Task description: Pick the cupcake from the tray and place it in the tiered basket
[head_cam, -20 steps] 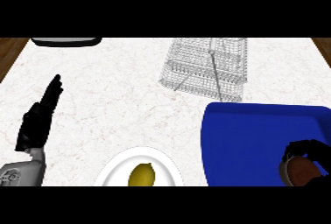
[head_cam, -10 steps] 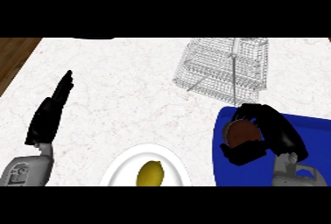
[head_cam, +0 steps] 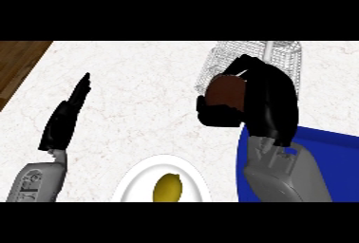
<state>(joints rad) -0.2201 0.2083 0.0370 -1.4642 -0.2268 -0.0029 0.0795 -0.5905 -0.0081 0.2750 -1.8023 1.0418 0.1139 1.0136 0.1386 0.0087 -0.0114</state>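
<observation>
The cupcake is sitting in the curled fingers of the right hand, held above the marble counter just in front of the wire basket. Only its brown side is showing, so which way its long axis is running cannot be told, and no label or writing is showing on it.

At the left, the left hand is resting with straight fingers pointing up, grasping nothing. Next, a white plate is carrying a yellow lemon. The blue tray is lying at the right, under the right forearm.
</observation>
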